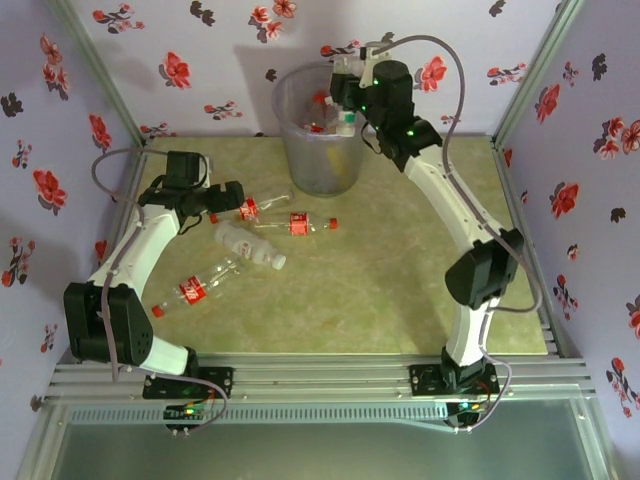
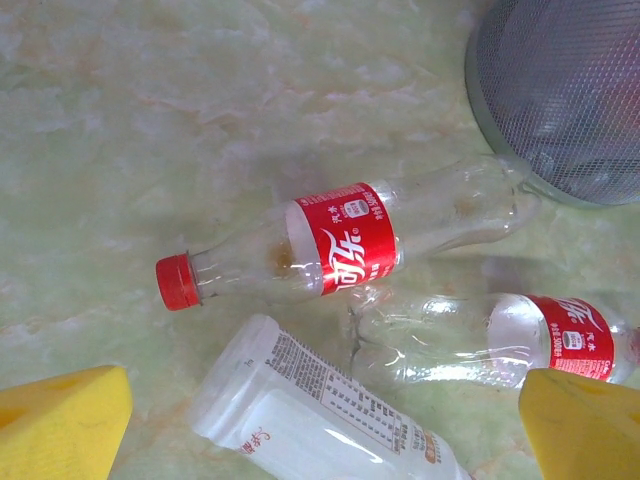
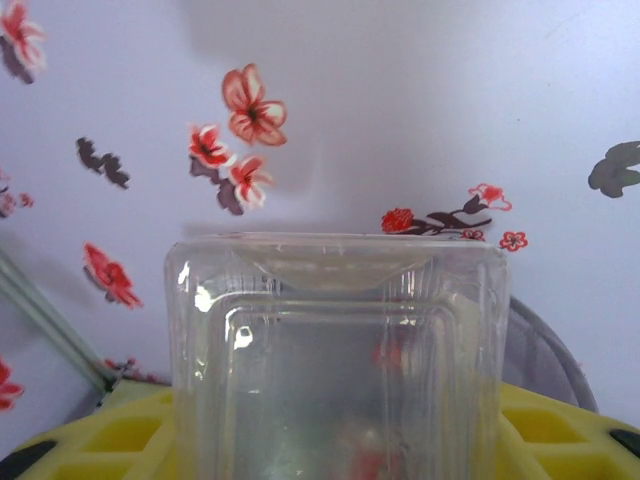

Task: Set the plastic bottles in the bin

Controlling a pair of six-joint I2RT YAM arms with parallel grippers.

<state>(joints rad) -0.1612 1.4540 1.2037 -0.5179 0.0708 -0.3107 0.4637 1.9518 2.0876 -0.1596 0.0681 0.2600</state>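
My right gripper (image 1: 347, 100) hovers over the mouth of the grey translucent bin (image 1: 300, 165), shut on a clear square-based plastic bottle (image 3: 335, 340) that fills the gap between its yellow fingers (image 3: 560, 430). Red-labelled bottles (image 1: 318, 125) lie inside the bin. My left gripper (image 1: 222, 196) is open and low over the bottles on the table. Between its yellow fingertips (image 2: 60, 425) lies a white bottle (image 2: 320, 410). Just beyond it are a red-capped, red-labelled bottle (image 2: 340, 245) and a second clear one (image 2: 500, 340). Another red-labelled bottle (image 1: 195, 288) lies nearer the left arm's base.
The bin's mesh-patterned wall (image 2: 570, 90) stands close behind the bottles in the left wrist view. Flowered walls enclose the green table (image 1: 400, 290) on three sides. Open tabletop lies to the right of the bottles, under the right arm.
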